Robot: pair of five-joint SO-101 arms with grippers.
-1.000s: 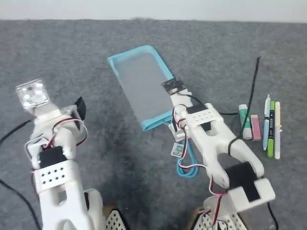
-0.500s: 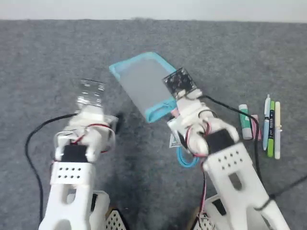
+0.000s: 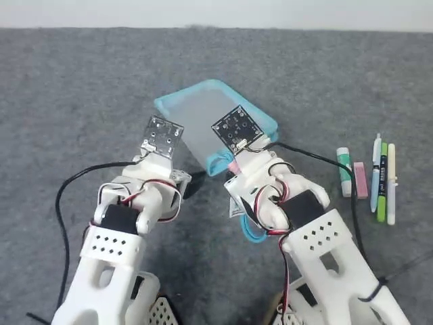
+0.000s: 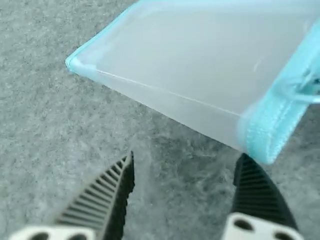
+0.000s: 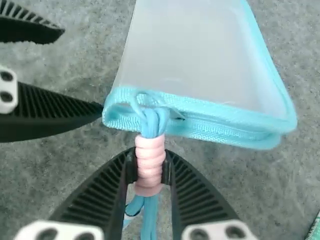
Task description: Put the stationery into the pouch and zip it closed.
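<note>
Left gripper [image 4: 187, 165] swung in beside the pouch [image 3: 203, 118]. Right gripper [image 5: 148, 156], pinching the zipper pull [image 5: 149, 177], swivelled the pouch.

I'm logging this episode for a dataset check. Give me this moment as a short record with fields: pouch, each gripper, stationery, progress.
pouch: translucent with teal edging, zip end lifted off the grey table; nothing visible inside
right gripper: shut on the pink bead of the pouch's zip cord
left gripper: open, beside the pouch's zip-end corner
stationery: white and green stick, pink eraser and three pens, side by side on the table, apart from the pouch
progress: nothing packed yet
</note>
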